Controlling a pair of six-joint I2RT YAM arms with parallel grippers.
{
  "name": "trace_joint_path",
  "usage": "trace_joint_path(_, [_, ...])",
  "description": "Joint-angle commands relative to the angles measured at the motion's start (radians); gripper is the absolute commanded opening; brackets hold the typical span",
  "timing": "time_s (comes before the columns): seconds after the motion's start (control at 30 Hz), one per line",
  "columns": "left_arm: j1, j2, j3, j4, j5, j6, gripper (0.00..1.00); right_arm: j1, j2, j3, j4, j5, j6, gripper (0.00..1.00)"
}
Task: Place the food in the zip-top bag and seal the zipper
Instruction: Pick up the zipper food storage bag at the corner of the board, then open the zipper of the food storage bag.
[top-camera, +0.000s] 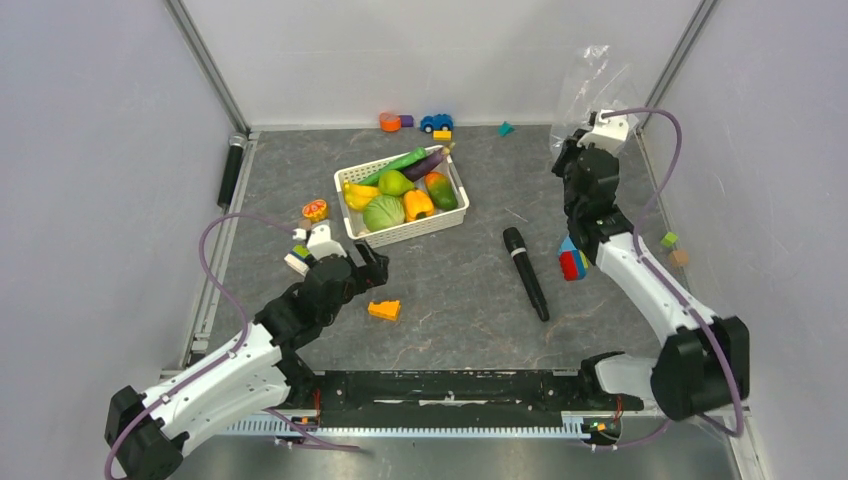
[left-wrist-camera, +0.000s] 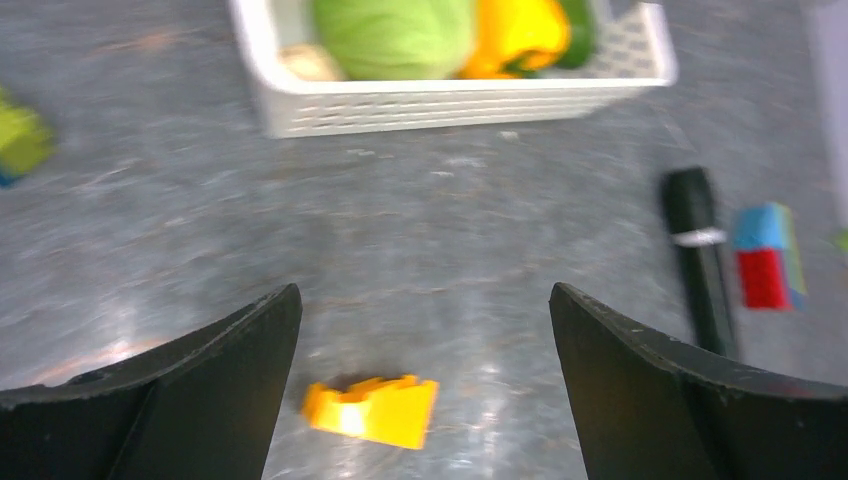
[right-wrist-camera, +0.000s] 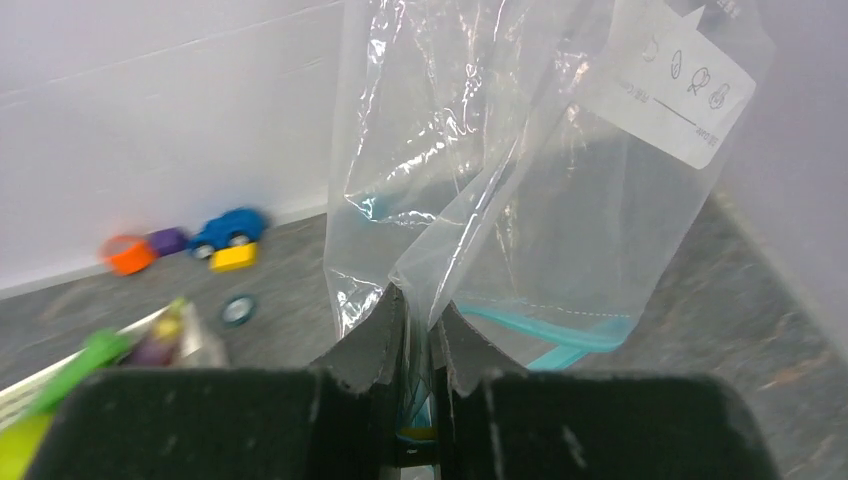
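White basket (left-wrist-camera: 450, 105) blurred, cropped at top, zip-top bag (right-wrist-camera: 520, 200) label (right-wrist-camera: 685, 90) print illegible

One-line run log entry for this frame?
right gripper: shut on zip-top bag, held aloft, empty | left gripper: open, over table near basket | food: in basket
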Motion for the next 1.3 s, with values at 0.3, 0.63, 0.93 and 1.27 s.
trace_joint_path(0.3, [-0.203,0.317,0.160,0.601,0.437,0.458,1.00,0.253,-0.307,-0.224,-0.215,-0.164,0.461,0.00])
trace_joint_path(0.63, [-0.344,0.621,0.216,0.918,0.267,0.664,1.00,0.381,-0.356,-0.266,-0.199,-0.187,0.528,0.00])
trace_joint_path(0.93, [-0.343,0.780,0.279,0.990,0.102,0.735,0.91,0.454,-0.373,-0.255,-0.186,-0.208,0.537,0.00])
trace_joint_path(1.27, [-0.342,0.843,0.293,1.049,0.034,0.754,0.34,0.461,-0.429,-0.299,-0.156,-0.233,0.536,0.00])
